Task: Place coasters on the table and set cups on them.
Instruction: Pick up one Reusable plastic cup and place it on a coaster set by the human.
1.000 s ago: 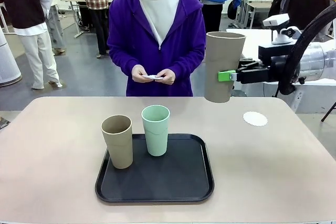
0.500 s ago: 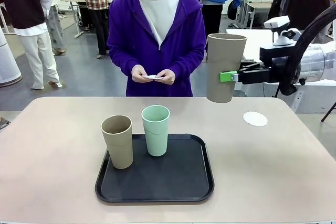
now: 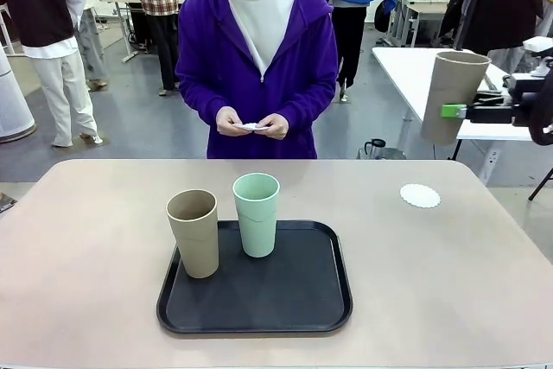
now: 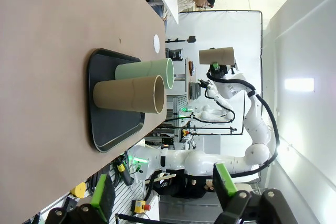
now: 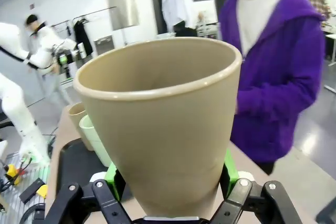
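Observation:
My right gripper (image 3: pixel 455 111) is shut on a tan cup (image 3: pixel 453 96), held upright in the air at the far right, above and to the right of a white lacy coaster (image 3: pixel 420 195) lying on the beige table (image 3: pixel 95 239). In the right wrist view the green pads (image 5: pixel 113 176) clamp that cup (image 5: pixel 163 124) low on its sides. A second tan cup (image 3: pixel 193 232) and a mint green cup (image 3: pixel 257 213) stand on the black tray (image 3: pixel 294 304). My left gripper (image 4: pixel 163 195) is open and empty, looking along the table at both cups (image 4: pixel 128 94).
The person in a purple hoodie stands at the far edge and holds something small and white (image 3: pixel 252 127) in both hands. A white table (image 3: pixel 415 71) stands behind on the right. The beige tabletop is bare to the left of the tray.
My right arm has carried the tan cup farther to the right. The cups on the tray and the person's hands have not moved.

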